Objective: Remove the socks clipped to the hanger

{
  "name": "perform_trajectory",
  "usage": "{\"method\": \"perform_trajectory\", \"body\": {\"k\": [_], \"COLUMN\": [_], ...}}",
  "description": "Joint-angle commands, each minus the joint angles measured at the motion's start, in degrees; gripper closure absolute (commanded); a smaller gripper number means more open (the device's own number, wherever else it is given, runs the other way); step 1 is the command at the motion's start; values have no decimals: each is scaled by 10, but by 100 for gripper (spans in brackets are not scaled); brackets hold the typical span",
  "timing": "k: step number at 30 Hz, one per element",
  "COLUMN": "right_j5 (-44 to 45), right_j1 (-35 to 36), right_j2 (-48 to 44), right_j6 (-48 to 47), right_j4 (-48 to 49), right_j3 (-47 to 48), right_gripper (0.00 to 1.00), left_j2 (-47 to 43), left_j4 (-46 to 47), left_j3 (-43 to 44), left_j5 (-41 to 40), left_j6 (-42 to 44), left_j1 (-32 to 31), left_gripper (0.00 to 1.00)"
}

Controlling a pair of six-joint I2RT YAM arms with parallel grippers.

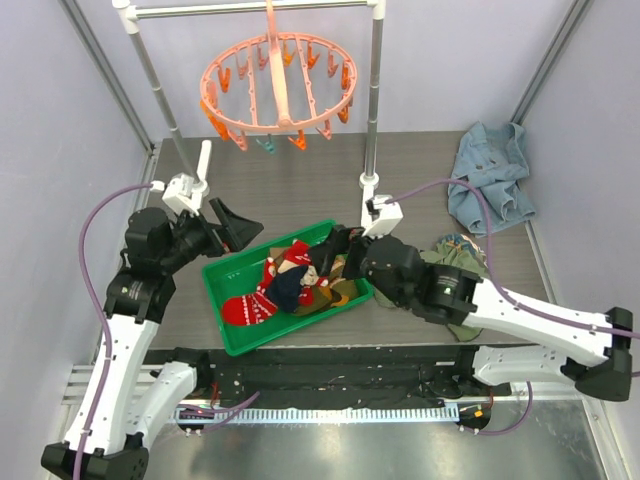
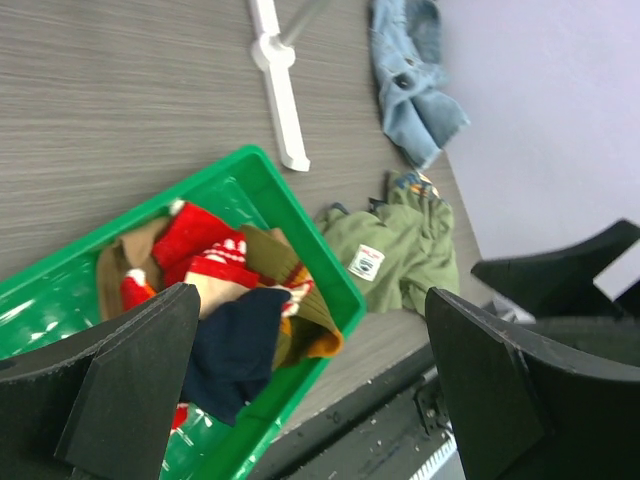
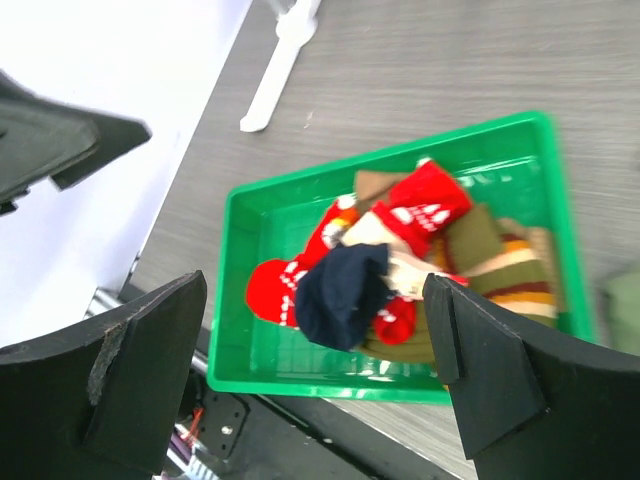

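Observation:
The round salmon-pink hanger [image 1: 280,85] hangs from the rack's bar, and no sock shows on its pegs. The socks [image 1: 290,285] lie heaped in a green tray [image 1: 235,335]: red patterned ones, olive-brown striped ones and a dark navy one on top. My right gripper [image 1: 335,250] hovers over the tray's far right part, open with nothing in it; in the right wrist view the socks [image 3: 400,260] lie below its spread fingers [image 3: 320,370]. My left gripper [image 1: 238,225] stands open and holds nothing at the tray's far left corner. In its own view the left gripper [image 2: 310,390] looks down on the socks [image 2: 235,290].
A white pole rack [image 1: 375,100] stands behind the tray, two feet [image 2: 280,85] on the table. A blue denim garment [image 1: 490,175] lies at the back right. An olive-green shirt [image 2: 395,250] lies just right of the tray, under my right arm.

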Motion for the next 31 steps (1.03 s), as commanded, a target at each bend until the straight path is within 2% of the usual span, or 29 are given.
{"method": "perform_trajectory", "body": {"k": [1, 5, 12, 31], "right_j5": [66, 116, 137, 116], "right_j1": [2, 3, 1, 1], "right_j2": [-61, -130, -204, -207], "right_j6": [-27, -17, -15, -17], "right_j4": [-48, -48, -47, -47], "right_j3": [-3, -31, -55, -54], "right_gripper": [0, 0, 0, 0], "left_j2": [-31, -55, -71, -77], "left_j4": [11, 29, 14, -12], "left_j3": [4, -26, -23, 17], "left_j5": [66, 91, 84, 60], "left_j6": [-5, -11, -2, 7], "left_j1": [2, 2, 2, 2], "left_gripper": [0, 0, 0, 0]}}
